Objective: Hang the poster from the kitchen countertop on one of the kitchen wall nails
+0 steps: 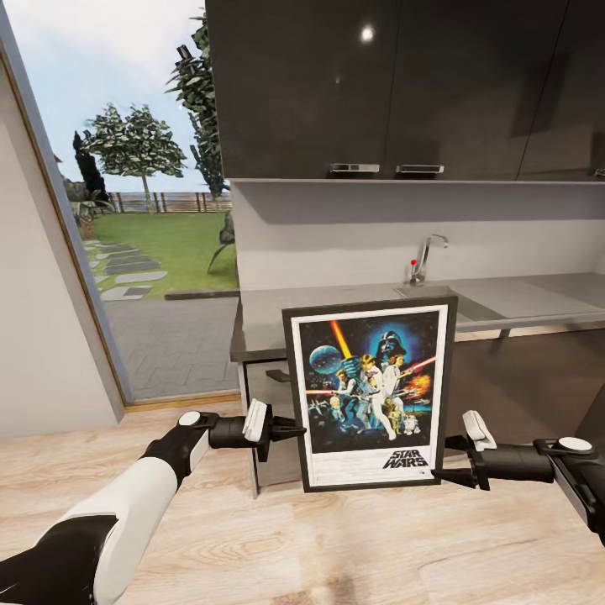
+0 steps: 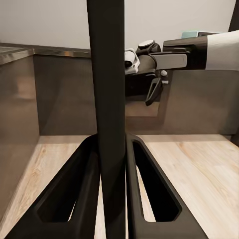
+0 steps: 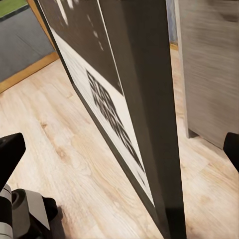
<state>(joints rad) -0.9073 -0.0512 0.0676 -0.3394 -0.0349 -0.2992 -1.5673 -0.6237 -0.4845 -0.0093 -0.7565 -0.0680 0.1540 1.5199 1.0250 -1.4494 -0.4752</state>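
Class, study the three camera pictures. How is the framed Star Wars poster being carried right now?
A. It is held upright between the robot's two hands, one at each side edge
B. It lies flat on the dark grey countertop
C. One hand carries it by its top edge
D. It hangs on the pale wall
A: the upright black-framed Star Wars poster has the left hand and right hand at its side edges.

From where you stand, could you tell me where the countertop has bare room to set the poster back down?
The kitchen countertop looks bare from its window-side end to the sink, and again right of the chrome tap towards the far wall. Around the tap and sink it is tighter. The poster itself hangs upright over the wooden floor, between the left gripper and right gripper.
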